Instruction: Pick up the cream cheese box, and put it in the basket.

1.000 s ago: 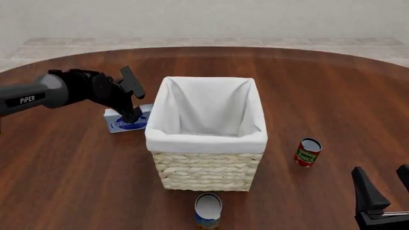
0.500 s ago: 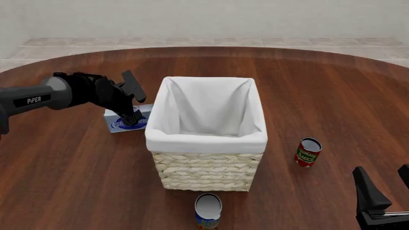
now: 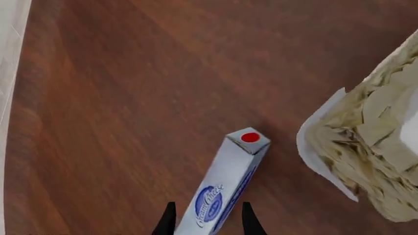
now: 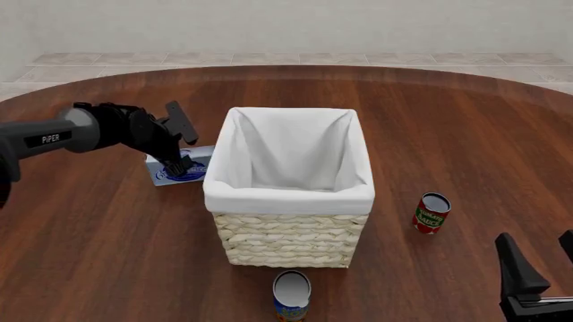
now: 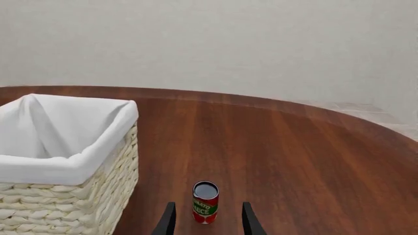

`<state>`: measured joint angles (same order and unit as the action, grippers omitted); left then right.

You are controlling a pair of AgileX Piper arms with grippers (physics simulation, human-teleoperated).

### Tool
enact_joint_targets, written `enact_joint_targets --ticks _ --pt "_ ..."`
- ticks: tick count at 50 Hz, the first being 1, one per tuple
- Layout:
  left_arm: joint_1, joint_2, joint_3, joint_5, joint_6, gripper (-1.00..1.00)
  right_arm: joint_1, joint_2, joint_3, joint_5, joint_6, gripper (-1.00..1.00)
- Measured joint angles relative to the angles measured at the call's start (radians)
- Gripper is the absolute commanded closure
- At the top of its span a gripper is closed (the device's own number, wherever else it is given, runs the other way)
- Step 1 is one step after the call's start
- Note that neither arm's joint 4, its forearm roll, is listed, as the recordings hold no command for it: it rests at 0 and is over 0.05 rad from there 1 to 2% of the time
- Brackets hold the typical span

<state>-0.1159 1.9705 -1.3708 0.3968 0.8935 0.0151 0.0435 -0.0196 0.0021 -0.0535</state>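
Cream cheese box (image 4: 180, 168) is lying on the table, just left of the basket (image 4: 288, 231). Left hand (image 3: 207, 223) is being held spread astride it, long axis running along the fingers; right hand far off.

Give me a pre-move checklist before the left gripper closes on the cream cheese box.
1. Cream cheese box between the fingers of the left gripper: ok.
2. Fingers touching the box sides: cannot tell.
3. Box resting on the table beside the basket: ok.
4. Basket open, lining bare inside: ok.
5. Right gripper open, parked away from the basket: ok.
6. Red can out of the lift path: ok.
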Motion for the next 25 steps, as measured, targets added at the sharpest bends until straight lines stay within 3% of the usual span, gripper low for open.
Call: enact_joint_targets --ticks 25 --pt "0.014 0.043 -0.032 0.003 0.01 -1.0 -0.003 -0.006 0.009 -0.001 0.005 -1.0"
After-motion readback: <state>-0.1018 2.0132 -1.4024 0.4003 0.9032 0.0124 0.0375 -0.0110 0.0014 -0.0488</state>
